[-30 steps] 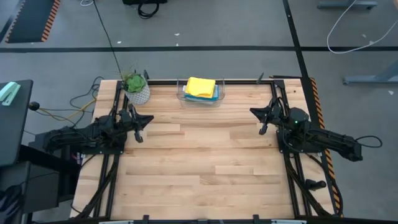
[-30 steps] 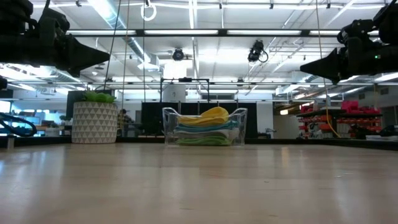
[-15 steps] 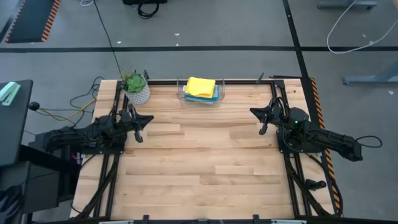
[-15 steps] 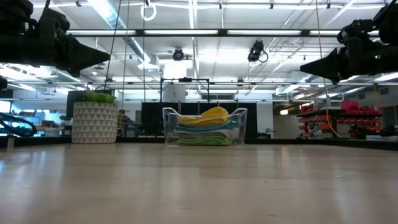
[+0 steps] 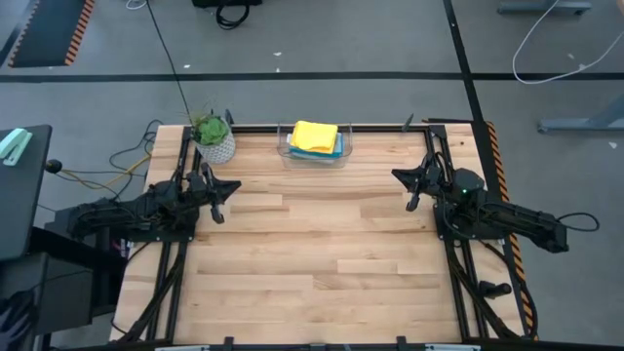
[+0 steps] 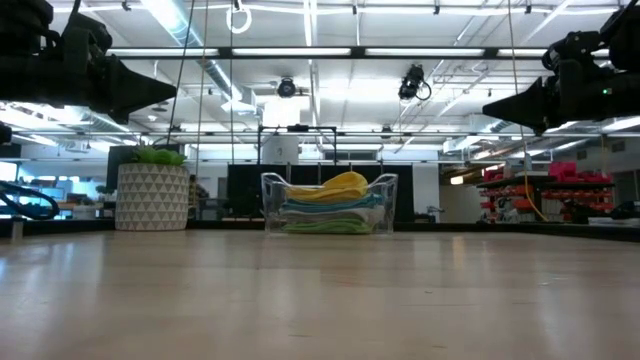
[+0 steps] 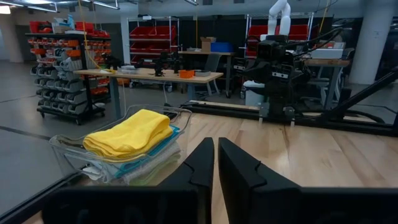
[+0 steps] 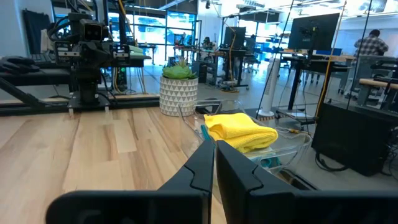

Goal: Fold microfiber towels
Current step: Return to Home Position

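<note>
A stack of folded towels lies in a clear bin at the table's far edge: the yellow towel on top, a light blue one under it, a green one near the bottom. The grey one I cannot make out. The stack also shows in the left wrist view and the right wrist view. My left gripper is shut and empty above the table's left side. My right gripper is shut and empty above the right side.
A leafy plant in a white patterned pot stands at the far left corner, left of the bin. Bare wooden tabletop lies between the arms and toward the near edge. Dark frame rails run along the table's left and right sides.
</note>
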Controlling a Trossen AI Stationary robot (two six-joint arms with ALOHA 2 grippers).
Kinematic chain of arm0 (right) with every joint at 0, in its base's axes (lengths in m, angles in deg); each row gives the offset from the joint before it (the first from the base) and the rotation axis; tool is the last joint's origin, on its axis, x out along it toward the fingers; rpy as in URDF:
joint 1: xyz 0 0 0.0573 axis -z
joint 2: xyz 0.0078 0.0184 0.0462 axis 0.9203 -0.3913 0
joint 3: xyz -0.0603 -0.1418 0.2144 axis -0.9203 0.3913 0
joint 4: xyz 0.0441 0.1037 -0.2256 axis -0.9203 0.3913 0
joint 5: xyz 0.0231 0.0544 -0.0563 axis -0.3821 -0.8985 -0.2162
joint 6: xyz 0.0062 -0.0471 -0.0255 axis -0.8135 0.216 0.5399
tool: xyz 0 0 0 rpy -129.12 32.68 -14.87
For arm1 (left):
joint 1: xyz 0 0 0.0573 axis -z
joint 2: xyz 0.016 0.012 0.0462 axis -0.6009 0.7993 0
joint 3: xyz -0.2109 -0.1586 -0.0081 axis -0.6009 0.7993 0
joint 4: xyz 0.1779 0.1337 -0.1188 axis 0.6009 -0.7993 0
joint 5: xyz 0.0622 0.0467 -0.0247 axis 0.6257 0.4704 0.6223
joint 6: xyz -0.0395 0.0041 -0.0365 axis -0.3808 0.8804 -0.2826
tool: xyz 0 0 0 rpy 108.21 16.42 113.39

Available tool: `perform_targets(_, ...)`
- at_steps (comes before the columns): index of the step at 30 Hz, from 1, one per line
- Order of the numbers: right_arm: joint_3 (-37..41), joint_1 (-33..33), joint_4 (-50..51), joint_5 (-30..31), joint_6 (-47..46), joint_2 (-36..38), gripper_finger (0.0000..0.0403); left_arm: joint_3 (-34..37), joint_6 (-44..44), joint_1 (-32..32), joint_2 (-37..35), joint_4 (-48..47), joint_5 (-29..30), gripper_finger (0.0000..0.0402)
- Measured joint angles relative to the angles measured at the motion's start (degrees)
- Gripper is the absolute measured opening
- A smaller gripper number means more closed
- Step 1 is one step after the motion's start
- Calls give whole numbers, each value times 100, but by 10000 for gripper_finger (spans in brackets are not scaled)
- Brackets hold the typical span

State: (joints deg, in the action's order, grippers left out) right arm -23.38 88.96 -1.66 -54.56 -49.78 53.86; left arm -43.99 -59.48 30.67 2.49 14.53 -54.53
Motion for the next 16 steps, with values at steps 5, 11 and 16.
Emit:
perform_targets(5,0,0,1,-2,0,-1,27,0,0,0,1,0,-1,20)
perform_targets(11,0,2,0,-1,-2,-1,27,0,0,0,0,0,-1,21)
perform_targets(16,0,0,1,0,-2,-1,27,0,0,0,0,0,-2,31)
